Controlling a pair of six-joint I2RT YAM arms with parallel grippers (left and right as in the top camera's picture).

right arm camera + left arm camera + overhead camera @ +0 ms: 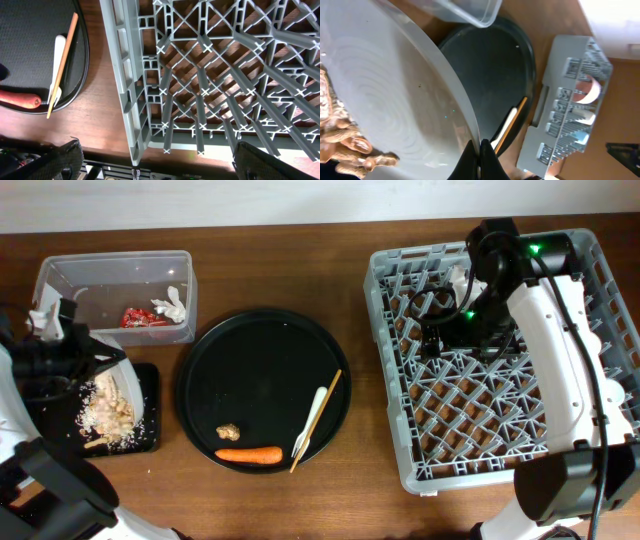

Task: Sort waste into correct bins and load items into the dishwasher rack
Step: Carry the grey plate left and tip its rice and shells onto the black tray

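Most of the pale rice-like food scraps [108, 412] sit on the shallow black tray [150, 415] at the table's 9 o'clock edge, under the tilted white round plate. The left gripper [480, 157] is pinched tight on the plate's rim, fingers together.

Just toward 12 o'clock of the tray stands the clear plastic tub [105, 290], holding the red crinkled snack wrapper [143, 319] and the crumpled white tissue [172, 304] in its 3 o'clock end.

At the table's centre lies the large round black tray [260, 360]. The orange carrot [248, 455] rests at its 6 o'clock rim, with the small brown lump [228, 432] just beside it. The slim cream fork-like utensil [318, 402] lies toward 4 o'clock, alongside a thin wooden stick [330, 392].

At 3 o'clock stands the grey dishwasher rack [390, 370]. The left wrist view shows the pale pink bowl [587, 90], small cream cup [582, 116] and light blue cup [577, 134] among its pegs. The right gripper [157, 150] hovers above the rack, its fingers spread wide with nothing between them.
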